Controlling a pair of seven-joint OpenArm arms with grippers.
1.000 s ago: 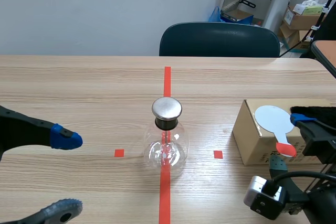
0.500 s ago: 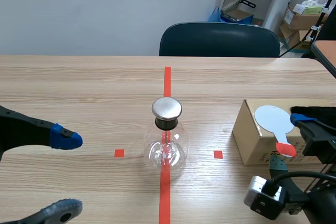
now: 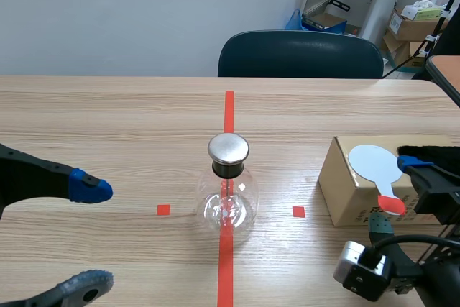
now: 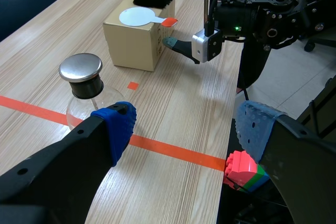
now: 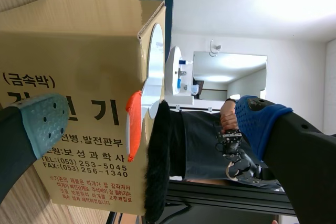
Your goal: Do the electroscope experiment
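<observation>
nothing's moved in the last second. flask point(image 3: 228, 195) sits on the centre tape, untouched. left gripper point(image 3: 88, 239) gapes partway, empty, beside it. right gripper point(image 5: 149, 119) spread at the box point(image 5: 79, 51), straddling paddle point(image 3: 374, 165) and fur point(image 3: 428, 153), no grip. looks pre-grasp to me.

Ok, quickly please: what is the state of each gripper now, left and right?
Left gripper: open, holding nothing.
Right gripper: open, holding nothing; the red paddle handle is between its fingers, not gripped.
</observation>
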